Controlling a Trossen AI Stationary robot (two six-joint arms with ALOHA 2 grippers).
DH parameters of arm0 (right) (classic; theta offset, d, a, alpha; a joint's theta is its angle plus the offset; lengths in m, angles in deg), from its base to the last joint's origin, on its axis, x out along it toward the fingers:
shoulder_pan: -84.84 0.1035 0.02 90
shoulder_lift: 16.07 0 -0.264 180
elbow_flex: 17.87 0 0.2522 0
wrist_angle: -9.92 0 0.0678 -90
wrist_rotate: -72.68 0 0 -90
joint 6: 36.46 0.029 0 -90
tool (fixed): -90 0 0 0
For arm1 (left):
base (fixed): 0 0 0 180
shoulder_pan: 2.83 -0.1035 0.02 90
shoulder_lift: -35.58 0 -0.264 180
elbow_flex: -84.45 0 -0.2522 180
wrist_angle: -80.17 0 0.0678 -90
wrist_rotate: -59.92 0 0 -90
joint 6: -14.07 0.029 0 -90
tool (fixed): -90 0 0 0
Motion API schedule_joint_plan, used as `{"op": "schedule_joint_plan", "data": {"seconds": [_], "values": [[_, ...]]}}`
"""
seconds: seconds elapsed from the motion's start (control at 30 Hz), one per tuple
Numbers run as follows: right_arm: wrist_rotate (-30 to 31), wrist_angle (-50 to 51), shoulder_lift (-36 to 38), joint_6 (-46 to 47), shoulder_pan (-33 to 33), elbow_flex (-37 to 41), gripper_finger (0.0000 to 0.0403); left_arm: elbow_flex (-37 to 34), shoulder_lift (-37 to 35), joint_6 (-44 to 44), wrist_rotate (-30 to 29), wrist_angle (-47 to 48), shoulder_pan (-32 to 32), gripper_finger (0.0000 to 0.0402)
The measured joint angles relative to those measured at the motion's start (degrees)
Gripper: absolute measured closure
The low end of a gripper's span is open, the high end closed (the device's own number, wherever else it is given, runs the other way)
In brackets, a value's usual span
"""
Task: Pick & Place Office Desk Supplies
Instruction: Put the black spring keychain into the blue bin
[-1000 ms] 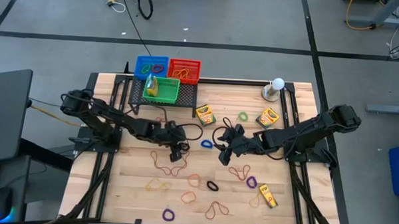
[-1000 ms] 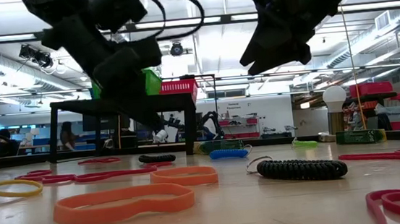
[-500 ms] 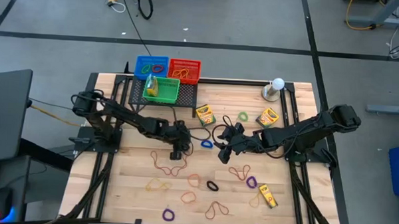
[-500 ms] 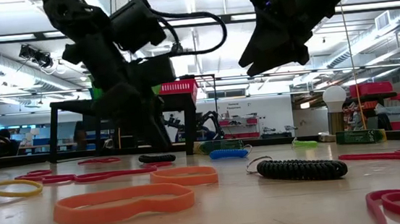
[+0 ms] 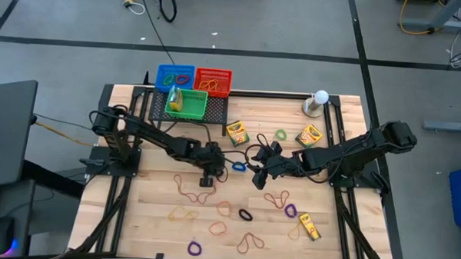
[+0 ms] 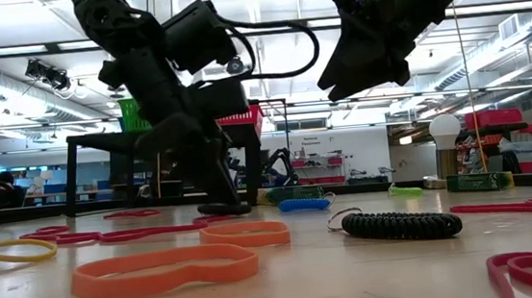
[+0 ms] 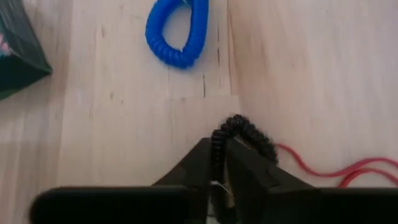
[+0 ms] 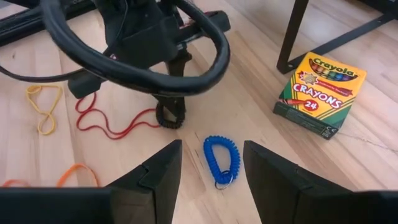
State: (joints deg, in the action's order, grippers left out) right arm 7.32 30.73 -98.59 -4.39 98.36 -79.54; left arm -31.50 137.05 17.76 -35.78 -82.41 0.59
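Observation:
My left gripper is down at the table's middle, shut on a black coil band that still touches the wood. A red rubber band trails beside it. A blue coil band lies just to its right, also seen in the wrist views. My right gripper hovers above that blue band, open with nothing between its fingers. Yellow crayon boxes lie at centre, right and front right. Several more rubber bands dot the front of the table.
Blue, red and green baskets sit on a black stand at the back. A white ball on a round base stands back right. A second black coil and an orange band lie near the front.
My left gripper moved right, came down to the table and closed on the black coil band. The right arm has not moved.

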Motion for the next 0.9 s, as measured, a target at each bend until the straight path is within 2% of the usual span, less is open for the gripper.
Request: {"op": "schedule_joint_plan", "data": {"seconds": [0.1,0.4,0.67,0.9], "values": [[0.0,0.0,0.0,0.0,0.0,0.0,0.0222,1.0,0.0,-0.6,0.0,0.4,0.0,0.0392],[0.0,0.0,0.0,0.0,0.0,0.0,0.0222,5.9,-3.5,-1.3,-1.1,10.9,1.2,0.0397],[0.1,0.0,0.0,-0.7,0.0,0.0,0.0222,6.1,-14.6,-9.3,-2.5,13.0,2.1,0.0398],[0.2,0.1,0.0,-1.5,0.0,0.0,0.0222,6.2,-27.3,-17.0,-10.1,12.7,2.4,0.0398]]}}
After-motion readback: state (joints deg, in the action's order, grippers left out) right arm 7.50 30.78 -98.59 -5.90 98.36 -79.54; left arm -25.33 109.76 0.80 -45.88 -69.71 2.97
